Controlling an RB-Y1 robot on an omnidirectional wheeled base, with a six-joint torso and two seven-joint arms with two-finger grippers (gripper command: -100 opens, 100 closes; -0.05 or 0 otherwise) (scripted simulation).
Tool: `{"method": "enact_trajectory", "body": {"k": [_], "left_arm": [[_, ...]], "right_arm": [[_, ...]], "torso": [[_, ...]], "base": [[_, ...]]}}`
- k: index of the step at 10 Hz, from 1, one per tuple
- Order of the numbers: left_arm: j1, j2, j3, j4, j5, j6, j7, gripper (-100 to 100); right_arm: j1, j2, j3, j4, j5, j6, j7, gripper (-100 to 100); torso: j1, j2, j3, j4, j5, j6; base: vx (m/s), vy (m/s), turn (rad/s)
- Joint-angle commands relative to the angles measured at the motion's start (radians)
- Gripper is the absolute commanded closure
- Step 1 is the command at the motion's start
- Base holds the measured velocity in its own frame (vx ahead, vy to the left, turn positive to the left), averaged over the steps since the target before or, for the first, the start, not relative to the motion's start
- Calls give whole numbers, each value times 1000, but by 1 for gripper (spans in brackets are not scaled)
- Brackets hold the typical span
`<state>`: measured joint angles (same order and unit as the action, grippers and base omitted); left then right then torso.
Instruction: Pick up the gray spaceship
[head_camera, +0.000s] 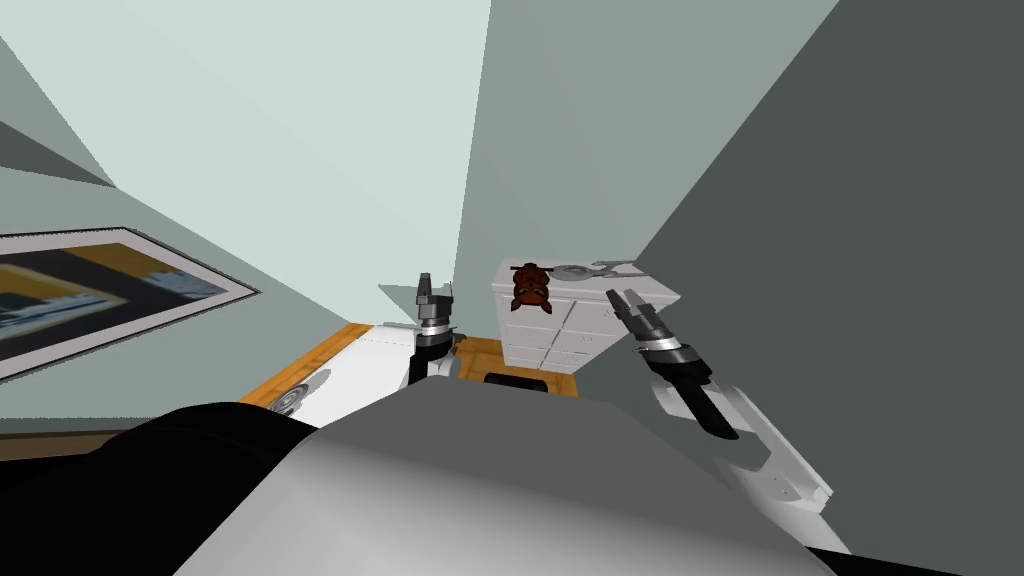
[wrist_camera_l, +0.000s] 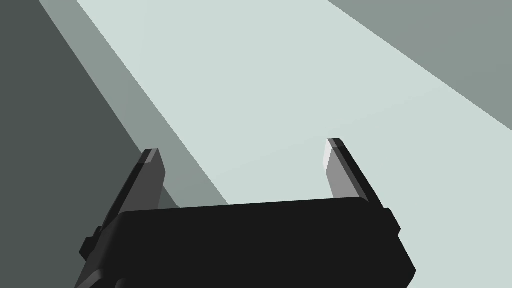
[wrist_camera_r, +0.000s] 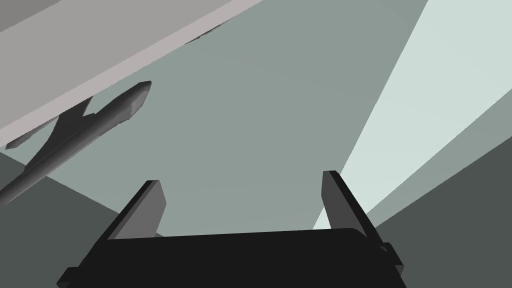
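Observation:
The gray spaceship (head_camera: 595, 268) lies on top of a white chest of drawers (head_camera: 560, 330), at its far right, close to the wall corner. My right gripper (head_camera: 620, 298) is raised just in front of the chest's right edge, below the spaceship, and is open with nothing between its fingers. In the right wrist view the spaceship's gray hull (wrist_camera_r: 80, 132) juts past the chest's top edge (wrist_camera_r: 100, 55), off to one side of my open right gripper (wrist_camera_r: 242, 177). My left gripper (head_camera: 436, 288) points up, left of the chest; the left gripper (wrist_camera_l: 242, 146) is open and holds nothing.
A red-brown toy (head_camera: 530, 287) sits on the chest left of the spaceship. A white surface (head_camera: 360, 365) with a round grey item (head_camera: 290, 400) lies low on the left beside wooden furniture. A framed picture (head_camera: 90, 290) hangs on the left wall. Walls stand close behind and right.

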<state>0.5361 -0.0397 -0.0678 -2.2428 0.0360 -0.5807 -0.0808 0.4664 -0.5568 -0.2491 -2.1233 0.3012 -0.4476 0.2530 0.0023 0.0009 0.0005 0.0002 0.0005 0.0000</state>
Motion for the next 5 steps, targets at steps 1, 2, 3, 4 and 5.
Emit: {"method": "enact_trajectory", "body": {"k": [1,2,3,4,5], "left_arm": [[0,0,0,0,0,0,0,0],[0,0,0,0,0,0,0,0],[0,0,0,0,0,0,0,0],[0,0,0,0,0,0,0,0],[0,0,0,0,0,0,0,0]], "right_arm": [[-2,-50,-30,20,42,12,20,-100],[-2,-78,-30,20,42,12,20,-100],[-1,-109,-58,37,80,23,35,-100],[-1,-139,-58,37,80,23,35,-100],[1,-173,-87,53,118,32,49,-100]], "torso": [[0,0,0,0,0,0],[0,0,0,0,0,0],[0,0,0,0,0,0],[1,0,0,0,0,0],[1,0,0,0,0,0]], "base": [[-17,47,-22],[-15,44,-8],[-8,55,-10],[-9,49,-9],[-7,57,-8]]}}
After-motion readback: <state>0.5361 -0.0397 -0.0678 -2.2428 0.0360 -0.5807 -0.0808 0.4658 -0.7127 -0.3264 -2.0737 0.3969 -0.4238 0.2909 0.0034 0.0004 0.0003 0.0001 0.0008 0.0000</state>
